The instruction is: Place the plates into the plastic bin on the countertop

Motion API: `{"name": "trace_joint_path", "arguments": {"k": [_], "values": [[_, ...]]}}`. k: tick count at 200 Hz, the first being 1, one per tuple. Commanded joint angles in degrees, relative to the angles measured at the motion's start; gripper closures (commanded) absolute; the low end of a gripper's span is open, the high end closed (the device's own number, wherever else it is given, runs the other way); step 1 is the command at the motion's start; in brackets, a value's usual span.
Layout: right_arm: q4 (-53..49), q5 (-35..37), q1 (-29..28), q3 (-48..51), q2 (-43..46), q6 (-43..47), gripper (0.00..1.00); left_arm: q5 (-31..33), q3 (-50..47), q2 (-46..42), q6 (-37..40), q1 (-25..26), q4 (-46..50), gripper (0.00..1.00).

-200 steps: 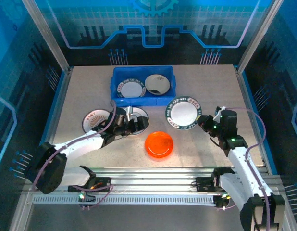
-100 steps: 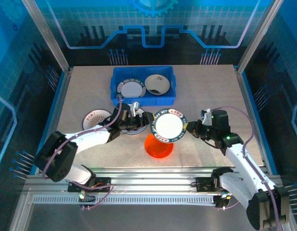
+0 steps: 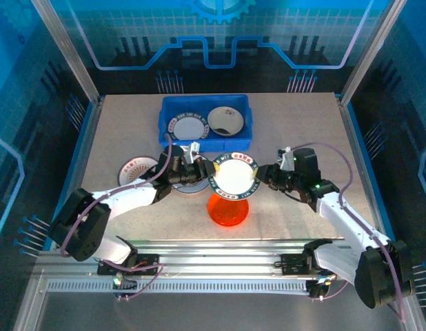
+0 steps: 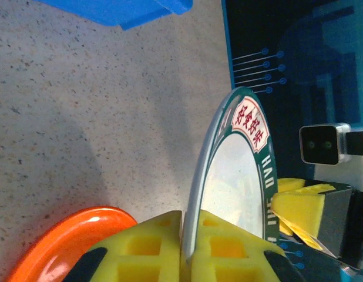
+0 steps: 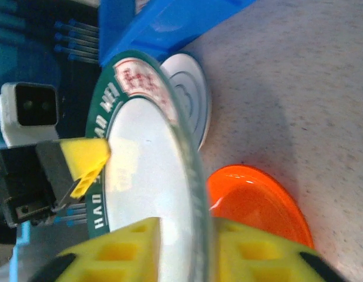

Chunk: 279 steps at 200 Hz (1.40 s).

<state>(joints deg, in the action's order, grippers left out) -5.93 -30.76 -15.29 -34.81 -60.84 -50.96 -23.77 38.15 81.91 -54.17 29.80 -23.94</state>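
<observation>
A white plate with a dark green lettered rim (image 3: 235, 178) hangs tilted above the countertop (image 3: 296, 124), pinched at its left rim. My left gripper (image 3: 207, 172) is shut on its left rim (image 4: 190, 247), and my right gripper (image 3: 262, 176) is opening around its right rim (image 5: 199, 249). Just below it lies the bright orange plate (image 3: 227, 209), which also shows in the left wrist view (image 4: 70, 241) and the right wrist view (image 5: 258, 200). The blue plastic bin (image 3: 168, 110) at the back holds a dark-rimmed plate (image 3: 187, 127) and a grey-white plate (image 3: 225, 121).
A red-patterned white plate (image 3: 132, 169) lies at the left. A plain white plate (image 5: 190, 100) rests under the left arm. Aluminium rails (image 3: 220, 252) run along the near edge. Bare countertop stretches right of the bin.
The right gripper has carried the green-rimmed plate leftward to above the orange plate. The left gripper has risen to meet it and shut on its left rim.
</observation>
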Motion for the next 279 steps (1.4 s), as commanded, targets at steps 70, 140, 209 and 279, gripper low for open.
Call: {"name": "trace_joint_path", "arguments": {"k": [70,140,209,279], "values": [[7.04,0.87,-3.78,-9.57,-8.55,0.04,1.0,4.45,-2.58,-13.59,4.59,-0.83,11.65,0.03],[6.64,4.05,-3.79,-23.86,-19.86,1.41,1.0,14.55,-6.87,-26.86,7.68,-2.57,22.02,0.01],[1.67,9.22,-5.11,-47.16,-38.82,1.04,1.0,12.14,-9.53,-28.33,7.68,-6.06,21.54,0.01],[0.38,9.7,-7.16,-66.1,-58.58,-0.5,1.0,9.76,-12.03,-31.69,8.44,-11.08,24.34,0.01]]}}
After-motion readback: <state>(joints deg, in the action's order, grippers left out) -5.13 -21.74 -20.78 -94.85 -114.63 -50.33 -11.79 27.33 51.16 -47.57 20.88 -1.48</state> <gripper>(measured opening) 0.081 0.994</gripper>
